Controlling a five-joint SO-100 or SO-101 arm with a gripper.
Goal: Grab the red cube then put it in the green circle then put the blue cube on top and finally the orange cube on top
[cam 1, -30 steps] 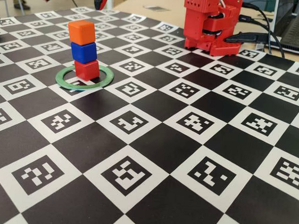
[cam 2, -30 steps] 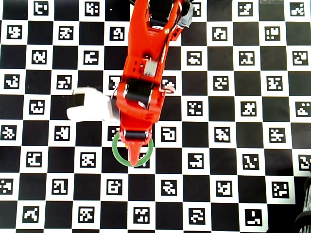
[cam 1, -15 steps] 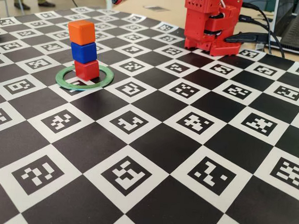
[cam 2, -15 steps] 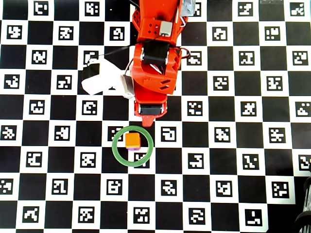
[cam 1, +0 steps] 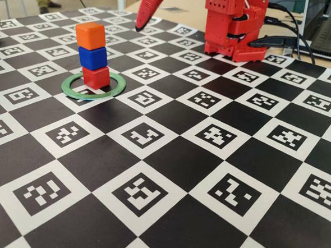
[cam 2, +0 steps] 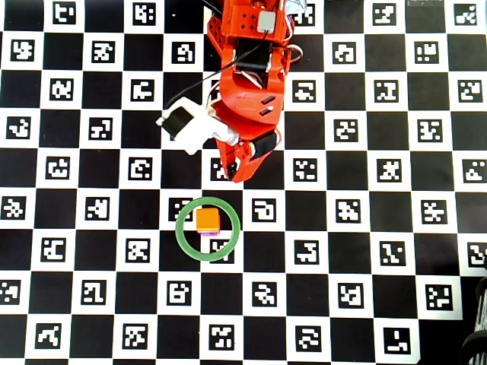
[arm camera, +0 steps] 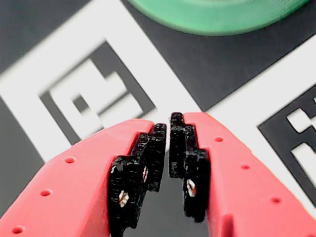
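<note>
A: What is noted nearest the fixed camera?

B: Only the counter (cam 1: 168, 175), covered in black and white marker squares. Farther back, toward 10 o'clock in the fixed view, the green circle (cam 1: 112, 91) is seen lying flat on it. The red cube (cam 1: 96, 77) is set inside the ring, the blue cube (cam 1: 92, 58) is stacked on it, and the orange cube (cam 1: 90, 35) is stacked on top. The tower is seen upright, the cubes slightly twisted against one another.

A: And from overhead?

B: Only the orange top (cam 2: 207, 220) is shown, with a sliver of red below it, placed a little toward 11 o'clock of the ring's centre (cam 2: 180, 232).

A: The tool?

B: Found beyond the stack. In the overhead view the tool (cam 2: 234, 172) is seen at about 1 o'clock from the ring, apart from the cubes. In the wrist view its two black pads (arm camera: 153, 158) are drawn almost together, a thin slit left between them, nothing gripped. A green arc (arm camera: 222, 19) is seen at 1 o'clock there.

A: Farthest?

B: The arm's red base (cam 1: 233, 24), at 1 o'clock in the fixed view.
</note>
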